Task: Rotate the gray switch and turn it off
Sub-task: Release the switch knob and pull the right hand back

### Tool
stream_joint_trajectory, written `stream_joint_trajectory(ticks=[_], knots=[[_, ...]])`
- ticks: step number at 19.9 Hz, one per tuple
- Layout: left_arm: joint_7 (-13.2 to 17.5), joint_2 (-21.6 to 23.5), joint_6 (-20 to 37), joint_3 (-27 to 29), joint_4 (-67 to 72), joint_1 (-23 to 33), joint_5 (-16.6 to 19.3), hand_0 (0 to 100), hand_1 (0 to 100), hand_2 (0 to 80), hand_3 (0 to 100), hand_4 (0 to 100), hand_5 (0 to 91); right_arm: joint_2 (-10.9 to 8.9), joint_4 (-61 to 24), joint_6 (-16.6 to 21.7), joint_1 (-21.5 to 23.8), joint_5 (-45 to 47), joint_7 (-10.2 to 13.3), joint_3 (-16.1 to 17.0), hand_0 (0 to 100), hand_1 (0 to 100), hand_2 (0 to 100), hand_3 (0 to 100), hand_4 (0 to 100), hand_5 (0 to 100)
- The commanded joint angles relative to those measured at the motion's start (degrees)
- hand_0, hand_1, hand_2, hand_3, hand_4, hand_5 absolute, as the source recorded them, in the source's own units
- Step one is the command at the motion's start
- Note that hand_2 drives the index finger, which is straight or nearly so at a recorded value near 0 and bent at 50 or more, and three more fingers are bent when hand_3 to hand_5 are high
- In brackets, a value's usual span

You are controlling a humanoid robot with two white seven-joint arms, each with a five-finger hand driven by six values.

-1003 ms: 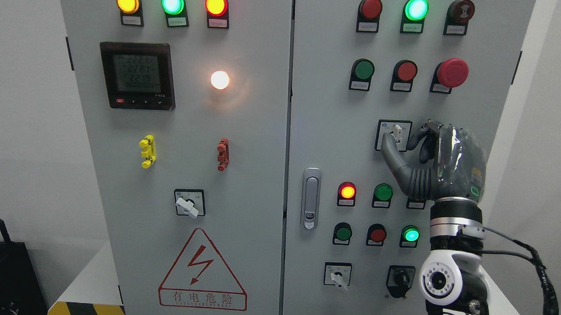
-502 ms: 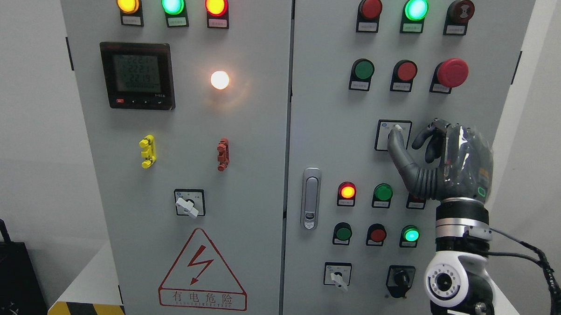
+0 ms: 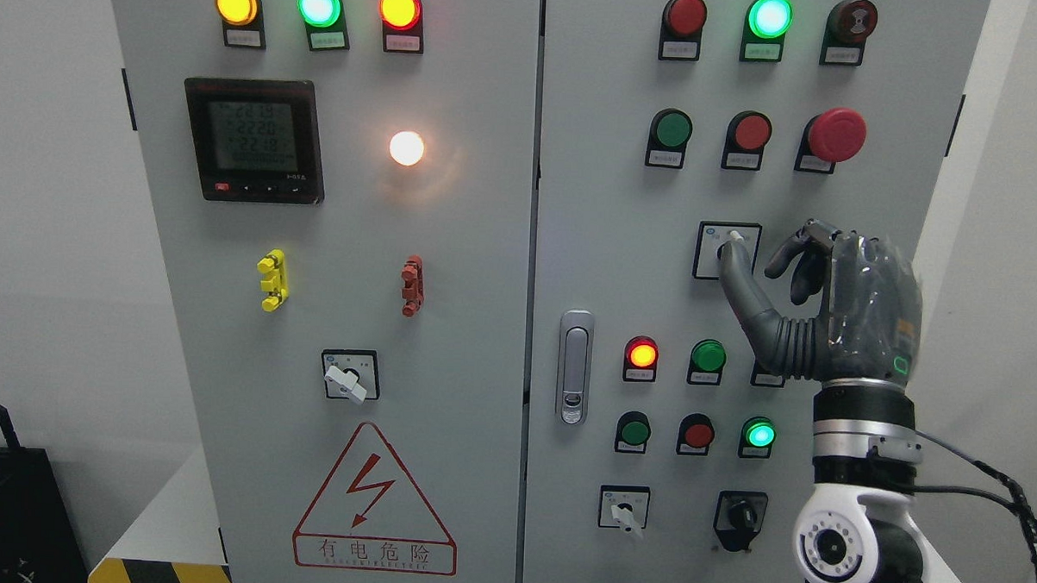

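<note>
Right of the door latch (image 3: 574,367): gray switch (image 3: 731,244) under right hand (image 3: 829,302), thumb touching knob, other fingers loosely curled, gripping nothing; risk of thumb slipping off, knob left unturned

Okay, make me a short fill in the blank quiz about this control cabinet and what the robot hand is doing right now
1. The right hand reaches the gray switch on the cabinet's ____ door.
2. The mushroom-shaped emergency button is coloured ____.
3. The lit lamp beside the digital meter glows ____.
4. The warning triangle shows a ____ bolt.

Missing words: right; red; white; lightning
</note>
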State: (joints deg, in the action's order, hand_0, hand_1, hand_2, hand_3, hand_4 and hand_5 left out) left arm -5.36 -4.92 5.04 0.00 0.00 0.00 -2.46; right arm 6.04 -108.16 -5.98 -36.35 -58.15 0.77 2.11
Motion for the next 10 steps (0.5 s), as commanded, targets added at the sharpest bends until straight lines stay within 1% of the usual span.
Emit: stream_joint_trajectory(ticks=[1,2,3,4,5,6,7,8,9,10], knots=[[0.0,0.0,0.0,-0.1,0.1,1.9,0.0,12,39,0.0,0,0,0.0,-0.24,-7.2,5.3,4.7,0.1,1.8,1.0,22,26,57,95,85,98],[0.0,0.0,0.0,-0.1,0.1,1.9,0.0,12,39,0.0,0,0,0.0,-0.24,-7.5,6.8,5.4,0.1,1.9,1.1,22,25,51,91,82,91],[0.0,0.0,0.0,-0.1,0.1,1.9,0.0,12,39,0.0,0,0,0.0,-0.41,-8.0,8.3,6.3,0.1,1.9,1.4,22,25,48,91,80,88],[0.0,0.0,0.0,-0.1,0.0,1.9,0.0,12,39,0.0,0,0,0.0,-0.85,-8.5,9.6,7.5,0.1,1.9,1.7,22,25,44,88,76,80],[0.0,0.0,0.0,-0.1,0.0,1.9,0.0,12,39,0.0,0,0,0.0,-1.55,-8.9,10.7,8.6,0.1,1.9,1.8,22,25,43,84,70,69],[0.0,0.0,0.0,-0.1,0.0,1.9,0.0,12,39,0.0,0,0,0.0,-2.08,-9.4,11.8,9.7,0.1,1.9,1.8,22,25,41,76,61,56],[0.0,0.0,0.0,-0.1,0.0,1.9,0.0,12,39,0.0,0,0,0.0,-2.60,-9.7,12.5,10.5,0.1,1.9,2.1,22,25,39,64,47,39],[0.0,0.0,0.0,-0.1,0.1,1.9,0.0,12,39,0.0,0,0,0.0,-3.39,-9.9,13.3,11.2,0.1,1.9,2.4,22,26,36,49,32,21],[0.0,0.0,0.0,-0.1,0.1,1.9,0.0,12,39,0.0,0,0,0.0,-4.36,-10.0,14.1,11.7,0.1,1.9,2.6,22,26,32,36,20,9],[0.0,0.0,0.0,-0.1,0.1,1.9,0.0,12,39,0.0,0,0,0.0,-5.06,-10.0,14.5,12.3,0.1,1.9,2.9,22,26,27,26,10,0]])
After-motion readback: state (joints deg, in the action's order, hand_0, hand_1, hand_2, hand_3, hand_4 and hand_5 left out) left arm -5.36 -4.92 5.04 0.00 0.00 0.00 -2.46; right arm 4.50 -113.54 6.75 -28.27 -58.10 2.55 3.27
